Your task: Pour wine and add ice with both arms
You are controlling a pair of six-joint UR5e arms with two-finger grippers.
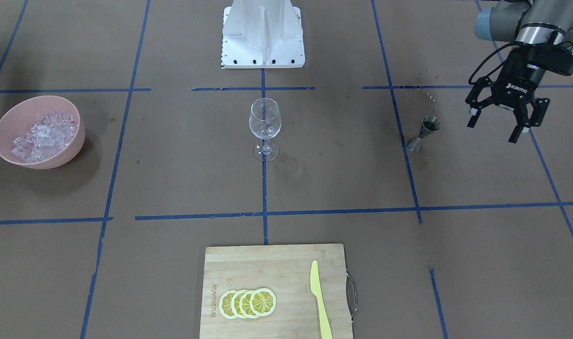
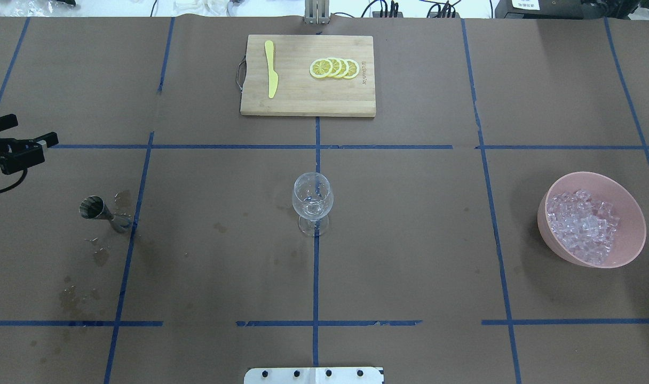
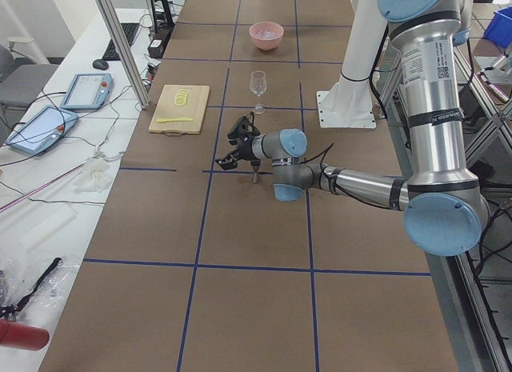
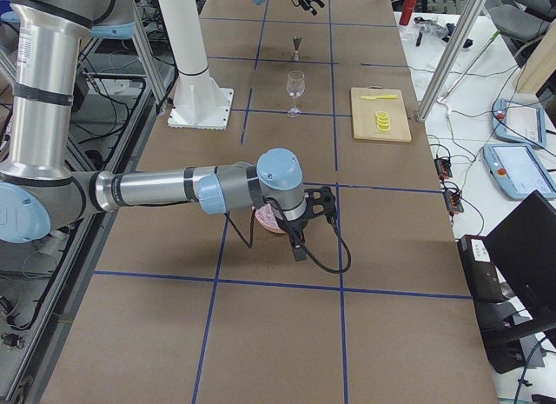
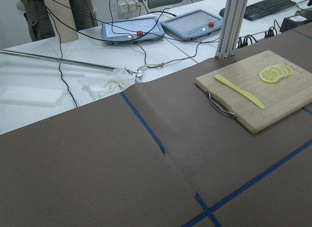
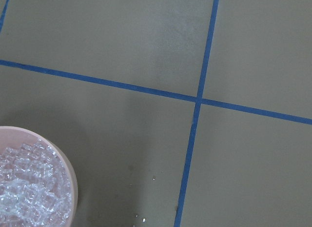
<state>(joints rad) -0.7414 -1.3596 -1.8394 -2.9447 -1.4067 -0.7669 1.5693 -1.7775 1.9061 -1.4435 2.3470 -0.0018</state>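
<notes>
The ice (image 1: pixel 42 136), a heap of clear chunks, fills a pink round bowl (image 1: pixel 75 147) toward the right end of the table (image 1: pixel 173 165). In the side view the right gripper (image 4: pixel 311 220) hangs just beside that bowl; its jaws are apart. The wine is too thin to make out. The small steel double-cone jigger (image 1: pixel 423 133) stands upright toward the left end among wet stains (image 2: pixel 97 256), its cup dark inside. The left gripper (image 1: pixel 496 127) hovers above and outward of the jigger, apart from it, jaws spread and empty. 1 clear stemmed glass (image 1: pixel 265 123) stands at the table's middle. At the operators' edge a bamboo cutting board (image 1: pixel 267 263) carries 4 lemon slices (image 1: pixel 248 302) and 1 yellow plastic knife (image 1: pixel 320 301).
</notes>
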